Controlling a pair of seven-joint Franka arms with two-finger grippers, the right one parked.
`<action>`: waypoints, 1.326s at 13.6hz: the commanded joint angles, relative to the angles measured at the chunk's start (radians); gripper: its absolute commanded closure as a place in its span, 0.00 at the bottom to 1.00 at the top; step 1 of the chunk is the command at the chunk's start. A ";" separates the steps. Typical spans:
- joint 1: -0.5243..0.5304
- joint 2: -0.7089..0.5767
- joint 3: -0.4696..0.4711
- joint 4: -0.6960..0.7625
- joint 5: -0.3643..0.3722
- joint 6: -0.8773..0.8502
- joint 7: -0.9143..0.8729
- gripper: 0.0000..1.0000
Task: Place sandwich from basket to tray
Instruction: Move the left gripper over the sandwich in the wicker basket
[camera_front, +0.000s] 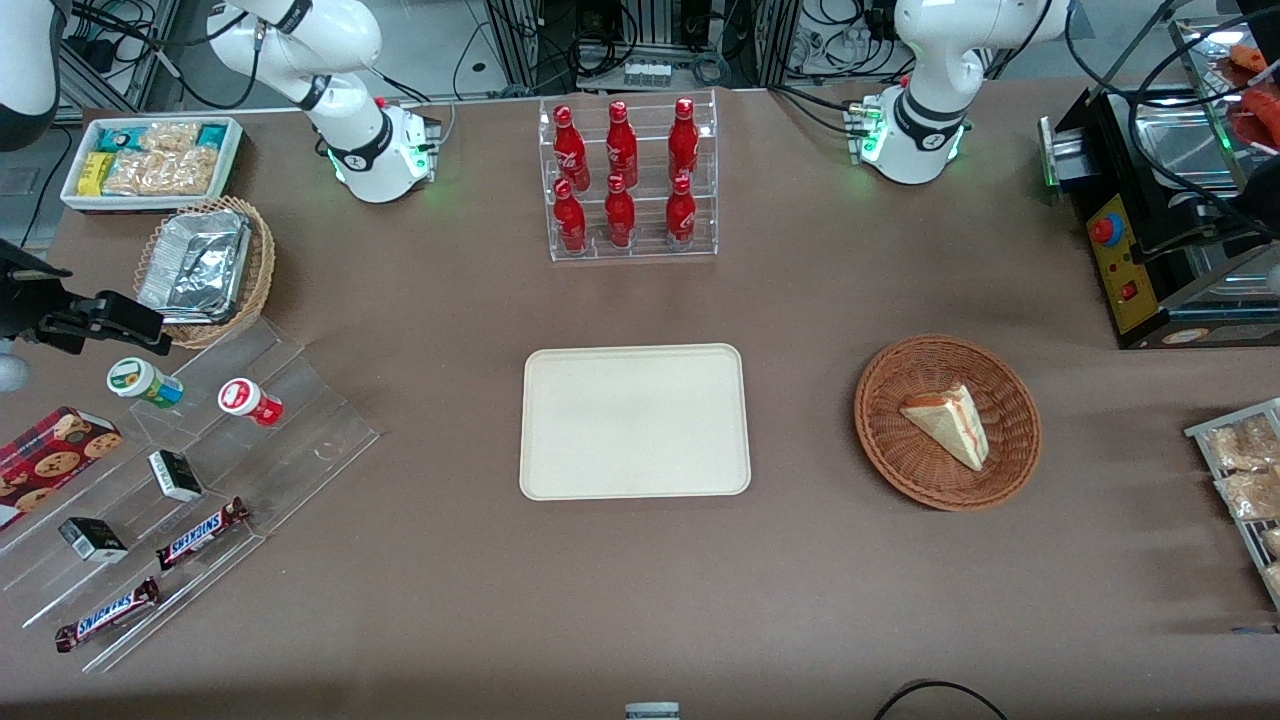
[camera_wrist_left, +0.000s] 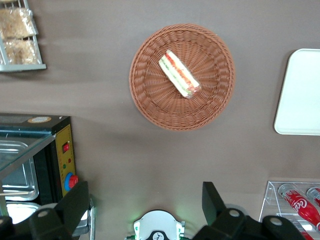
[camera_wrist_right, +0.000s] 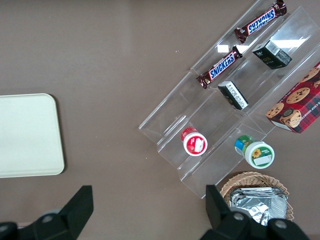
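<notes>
Nearest the front camera, bare table (camera_front: 640, 600) ran along below the tray (camera_front: 634, 421), which lay flat and held nothing. Toward the working arm's end sat the basket (camera_front: 947, 422), with the sandwich (camera_front: 950, 424) resting in its middle. High above the basket, the claw (camera_wrist_left: 145, 205) hung with its fingers (camera_wrist_left: 214, 201) spread wide and nothing between them. To do the pickup well, it would likely need to come straight down over the wedge, turn so the fingers close across the two bread faces, and squeeze gently. The sandwich was a pale triangular wedge showing red-orange and green layers along its cut edge, and it looked soft.
</notes>
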 joint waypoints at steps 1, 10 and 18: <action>0.022 -0.009 -0.035 0.016 0.008 -0.011 0.003 0.00; 0.011 0.082 -0.034 -0.274 0.062 0.282 -0.399 0.00; -0.039 0.142 -0.037 -0.596 -0.035 0.817 -0.801 0.00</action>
